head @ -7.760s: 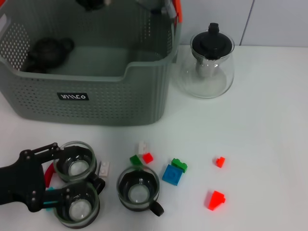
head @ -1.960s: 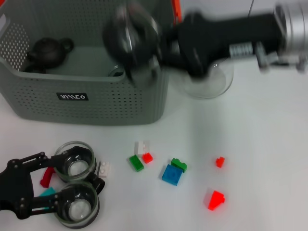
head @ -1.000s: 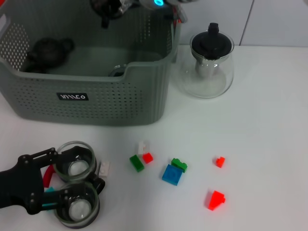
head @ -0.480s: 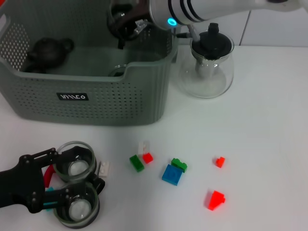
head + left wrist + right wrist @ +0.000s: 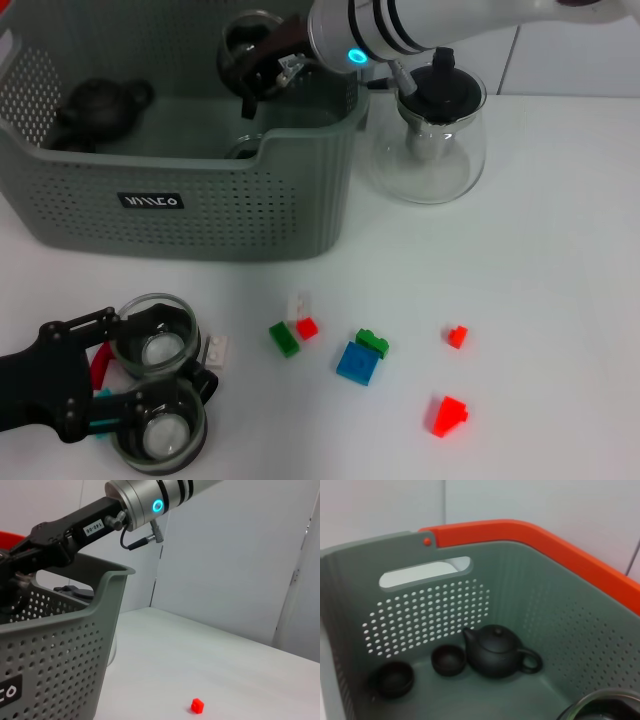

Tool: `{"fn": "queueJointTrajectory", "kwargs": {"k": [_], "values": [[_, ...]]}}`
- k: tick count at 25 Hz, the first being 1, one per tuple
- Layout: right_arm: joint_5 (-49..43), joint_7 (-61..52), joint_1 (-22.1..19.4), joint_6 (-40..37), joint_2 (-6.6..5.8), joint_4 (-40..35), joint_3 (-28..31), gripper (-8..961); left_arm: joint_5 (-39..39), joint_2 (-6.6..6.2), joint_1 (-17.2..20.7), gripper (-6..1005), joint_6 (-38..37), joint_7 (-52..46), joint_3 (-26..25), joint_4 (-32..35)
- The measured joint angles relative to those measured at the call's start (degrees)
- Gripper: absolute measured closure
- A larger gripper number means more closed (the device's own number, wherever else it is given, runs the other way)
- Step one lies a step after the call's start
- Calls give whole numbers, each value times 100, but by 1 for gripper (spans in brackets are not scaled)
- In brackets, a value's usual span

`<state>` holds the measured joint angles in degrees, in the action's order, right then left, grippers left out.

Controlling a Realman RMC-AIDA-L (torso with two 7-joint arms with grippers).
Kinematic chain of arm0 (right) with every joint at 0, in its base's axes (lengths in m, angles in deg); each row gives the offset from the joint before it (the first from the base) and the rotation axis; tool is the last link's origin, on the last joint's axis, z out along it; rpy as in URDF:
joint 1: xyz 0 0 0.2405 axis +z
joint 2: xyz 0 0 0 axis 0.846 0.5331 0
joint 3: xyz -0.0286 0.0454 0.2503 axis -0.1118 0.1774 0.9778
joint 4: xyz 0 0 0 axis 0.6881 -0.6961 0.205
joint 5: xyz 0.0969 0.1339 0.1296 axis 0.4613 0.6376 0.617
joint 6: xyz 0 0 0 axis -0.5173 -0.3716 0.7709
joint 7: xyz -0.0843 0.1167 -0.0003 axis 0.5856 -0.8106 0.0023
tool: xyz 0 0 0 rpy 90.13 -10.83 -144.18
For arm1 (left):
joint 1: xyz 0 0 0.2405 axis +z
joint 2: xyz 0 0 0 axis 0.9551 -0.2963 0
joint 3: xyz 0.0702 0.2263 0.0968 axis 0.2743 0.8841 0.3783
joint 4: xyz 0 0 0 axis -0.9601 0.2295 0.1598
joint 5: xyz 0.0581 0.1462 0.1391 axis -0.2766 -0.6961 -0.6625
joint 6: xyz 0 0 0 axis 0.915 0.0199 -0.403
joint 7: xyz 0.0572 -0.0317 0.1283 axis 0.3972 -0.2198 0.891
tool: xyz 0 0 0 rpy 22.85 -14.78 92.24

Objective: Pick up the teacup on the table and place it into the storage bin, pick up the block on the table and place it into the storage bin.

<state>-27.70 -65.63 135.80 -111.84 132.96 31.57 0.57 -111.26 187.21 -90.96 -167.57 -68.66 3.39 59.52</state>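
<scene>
My right end effector (image 5: 262, 62): inside the storage bin (image 5: 190, 215), below its rim near the right wall, clenched on a glass teacup (image 5: 243, 40) held up in the air.
My left end effector (image 5: 105, 375): low at the near left corner of the counter (image 5: 540, 290), its black fingers spread in the air above two glass teacups (image 5: 152, 335), which sit on the counter; it grips nothing.
Storage bin: grey, perforated, at the far left of the counter, black label on its near wall, orange-red handle piece (image 5: 560, 545) along its far rim.
Inside the bin: a dark teapot (image 5: 497, 652) with two small dark cups (image 5: 448, 660) beside it on the floor; the rim of another glass cup (image 5: 243, 150) shows behind the near wall's notch.
Blocks: all on the counter — a green block (image 5: 283, 338), a small red block (image 5: 307, 327) and a white block (image 5: 297, 305) close together, a blue block (image 5: 356, 363) touching a second green piece (image 5: 373, 343), a small red cube (image 5: 457, 336), and a larger red wedge (image 5: 448, 416) nearest me.
Glass teapot (image 5: 435, 135): black lid, just right of the bin.
</scene>
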Motion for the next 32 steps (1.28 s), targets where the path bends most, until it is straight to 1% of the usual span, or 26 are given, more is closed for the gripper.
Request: {"fn": "queueJointTrajectory", "kwargs": {"k": [9,13,15,17,19,21,23,24,25,27,28,29,30,31,32], "values": [[4,-29,-4,54,6,42,-8,847,13,0,-2,176,7,0,-6,0],[40,-46,-101,52,4,-74,65,677,16,0,-9,177,9,0,-12,0],[164,-29,-353,-31,-2,-463,169,593,18,-1,-6,177,10,0,-21,1],[544,87,-827,-258,-23,-1206,268,510,21,-6,6,177,11,0,-26,1],[1346,409,-1569,-612,-42,-2227,309,428,30,-8,15,177,10,0,-26,0],[2281,906,-2306,-992,-54,-3074,325,389,40,-9,21,177,10,0,-27,1],[3228,1555,-2982,-1537,-65,-3661,399,349,43,-9,16,177,9,1,-27,1],[3552,1835,-3251,-1843,-71,-3819,465,330,43,-8,5,177,10,1,-25,1],[3862,2201,-3554,-2314,-71,-3881,579,310,44,-9,-3,177,9,2,-25,1],[4173,2783,-4011,-3205,-72,-3852,820,271,45,-13,-16,177,9,1,-25,1],[4228,2993,-4205,-3527,-71,-3783,923,251,46,-19,-20,178,8,0,-23,1],[4252,3348,-4520,-4036,-79,-3637,1094,232,46,-24,-14,178,4,0,-24,10],[4242,3552,-4705,-4334,-89,-3547,1186,212,45,-31,1,178,-7,0,-29,22],[4153,3836,-5005,-4774,-131,-3387,1347,212,45,-38,12,178,-27,-1,-35,42],[4059,3963,-5204,-5047,-172,-3319,1457,213,45,-47,29,178,-47,-8,-49,68]]}}
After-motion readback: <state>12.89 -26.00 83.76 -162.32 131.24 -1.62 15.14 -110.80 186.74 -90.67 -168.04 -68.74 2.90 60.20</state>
